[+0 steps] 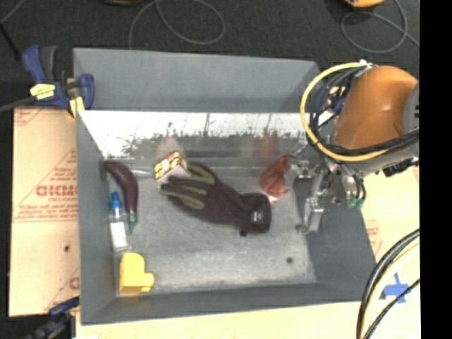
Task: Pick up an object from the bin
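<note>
My gripper [311, 207] hangs low at the right side of the bin, close to the right wall. Just to its left, against the back wall, lies a reddish-brown rounded lump [275, 178]; the gripper stands beside it, not around it. Further left, a dark maroon glove [220, 200] lies flat in the middle of the bin, its cuff end pointing toward the gripper. Nothing shows in the gripper.
A small yellow, red and white box [171, 165] sits at the back left. Along the left wall lie a dark curved piece [124, 183], a clear bottle with a blue cap [117, 222] and a yellow block [134, 274]. The arm's orange cover and cables overhang the right rim.
</note>
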